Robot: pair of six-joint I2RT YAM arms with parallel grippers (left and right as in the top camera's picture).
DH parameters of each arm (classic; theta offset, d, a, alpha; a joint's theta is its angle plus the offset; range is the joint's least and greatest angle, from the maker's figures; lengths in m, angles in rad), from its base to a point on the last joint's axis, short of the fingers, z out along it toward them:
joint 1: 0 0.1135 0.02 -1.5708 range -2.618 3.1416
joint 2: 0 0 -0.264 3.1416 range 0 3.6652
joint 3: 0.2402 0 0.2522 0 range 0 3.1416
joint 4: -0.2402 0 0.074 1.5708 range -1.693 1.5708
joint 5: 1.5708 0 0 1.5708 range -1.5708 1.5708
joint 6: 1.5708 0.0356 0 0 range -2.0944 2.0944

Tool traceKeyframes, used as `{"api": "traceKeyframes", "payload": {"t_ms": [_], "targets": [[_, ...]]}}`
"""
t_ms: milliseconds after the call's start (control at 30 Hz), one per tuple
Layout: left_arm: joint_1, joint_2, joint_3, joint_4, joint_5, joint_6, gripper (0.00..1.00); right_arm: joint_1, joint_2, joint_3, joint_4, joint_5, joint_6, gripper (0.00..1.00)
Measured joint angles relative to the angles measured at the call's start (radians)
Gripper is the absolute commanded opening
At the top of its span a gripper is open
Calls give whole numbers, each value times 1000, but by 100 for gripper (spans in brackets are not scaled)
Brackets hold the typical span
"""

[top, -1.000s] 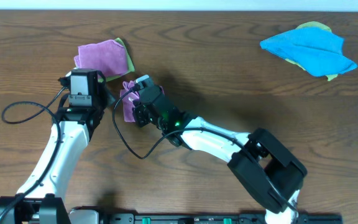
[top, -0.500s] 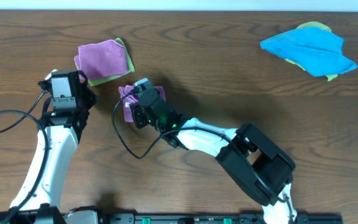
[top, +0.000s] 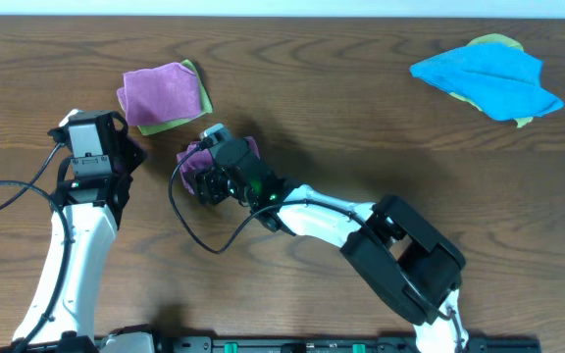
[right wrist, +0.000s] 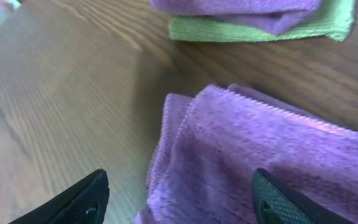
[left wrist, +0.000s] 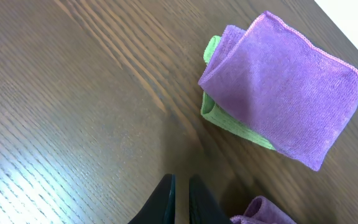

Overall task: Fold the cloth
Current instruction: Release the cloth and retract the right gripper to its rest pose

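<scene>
The purple cloth (right wrist: 272,143) is lying folded small near the purple-and-green stack (top: 162,93), with the right gripper (right wrist: 179,180) hanging over it wide open and empty and the left gripper (left wrist: 180,186) sitting closed on nothing, so folding is looking nearly finished.

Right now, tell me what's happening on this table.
The right gripper hangs open over the lilac cloth, a finger on either side, gripping nothing. The cloth lies on the table, apparently folded over in layers. The left gripper is shut and empty, off to the side near a stack of another purple cloth on a green one.
</scene>
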Motion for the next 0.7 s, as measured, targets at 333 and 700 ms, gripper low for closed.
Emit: {"api": "traceKeyframes", "payload": {"t_ms": [333,700], "targets": [[0,0,0,-1,-1,6,36,-5,-1,2,-24,-23,22,93],[1,-79,0,-69,10,19,98,-155,-216,8,-302,0,6,99]]}}
